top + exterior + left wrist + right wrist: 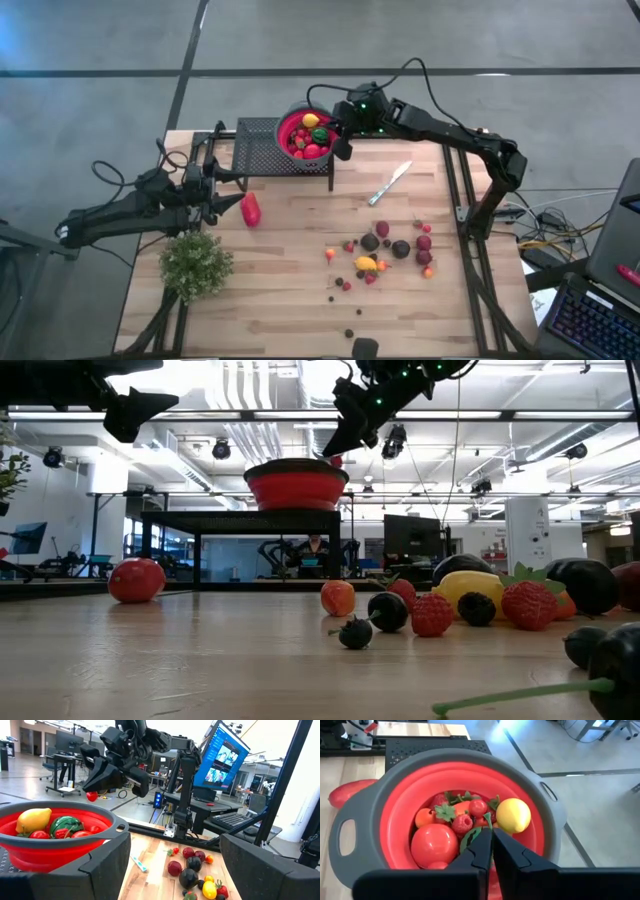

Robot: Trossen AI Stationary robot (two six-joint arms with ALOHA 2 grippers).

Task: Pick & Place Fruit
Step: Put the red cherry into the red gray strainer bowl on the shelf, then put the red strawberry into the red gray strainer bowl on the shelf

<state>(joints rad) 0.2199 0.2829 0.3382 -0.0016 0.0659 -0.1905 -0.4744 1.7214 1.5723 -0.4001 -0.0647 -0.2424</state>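
Note:
A red bowl with a grey rim (288, 120) stands on a black perforated rack (258, 145) at the table's far side. It holds a lemon (513, 815), a big red ball (434, 845), strawberries and other fruit. My right gripper (491, 837) hovers over the bowl, shut on a small red cherry-like fruit (91, 796). More small fruits (385, 250) lie scattered on the wooden table, right of the middle. A larger red piece (250, 210) lies just in front of my left gripper (222, 192), which stands open and level at the table's left with nothing between its fingers. My right gripper pinches the small fruit's green stem (488, 821) between its two fingertips, coming from the right and slanting down. The red fruit (336, 460) hangs below the fingertips, just above the fruit in the bowl and clear of the rim.
A silver knife (390, 183) lies on the table right of the rack. A bushy green plant (195, 265) stands at the near left, beside the left arm. The near middle of the table holds only a few dark berries (350, 320).

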